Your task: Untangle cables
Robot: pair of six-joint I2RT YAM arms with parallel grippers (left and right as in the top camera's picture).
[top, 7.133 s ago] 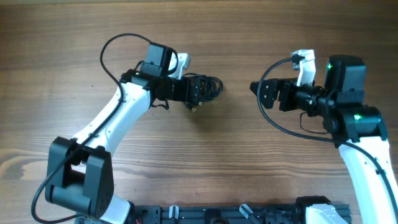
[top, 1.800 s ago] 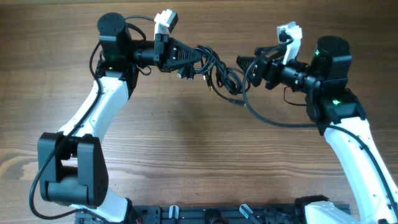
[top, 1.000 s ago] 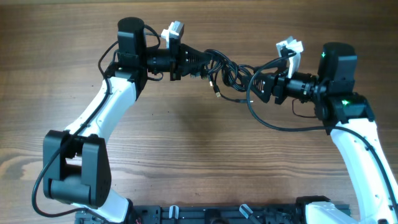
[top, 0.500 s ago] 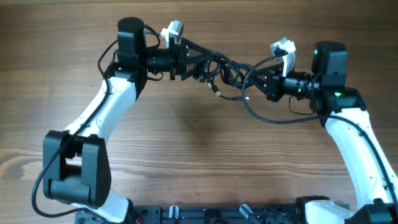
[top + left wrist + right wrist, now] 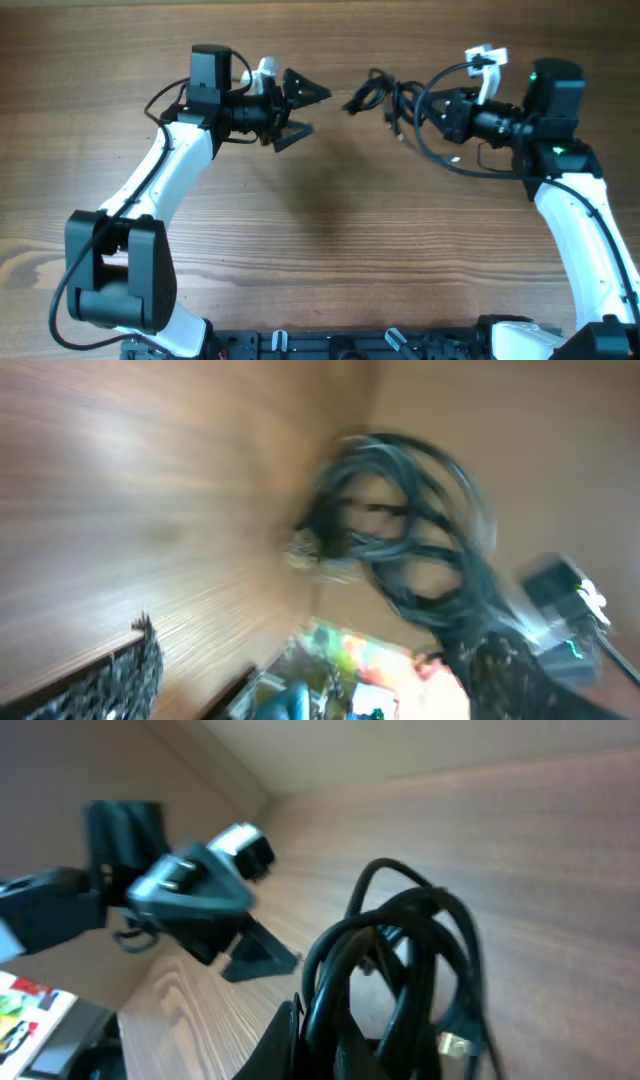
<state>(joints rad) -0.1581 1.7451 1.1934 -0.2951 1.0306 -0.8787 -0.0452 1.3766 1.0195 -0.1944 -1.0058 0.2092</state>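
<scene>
Two arms reach from the near edge across the wooden table (image 5: 320,260). Toward the far side, the left gripper (image 5: 316,112) holds its jaws wide apart and empty, just left of the cables (image 5: 383,97). The right gripper (image 5: 428,112) is clamped on that tangle, whose loose loops apparently hang off the wood; the wrist views are blurred.

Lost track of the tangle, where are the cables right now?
Overhead view, top, right of centre: the cables are bunched in the shut right hand, apart from the open left hand.
</scene>
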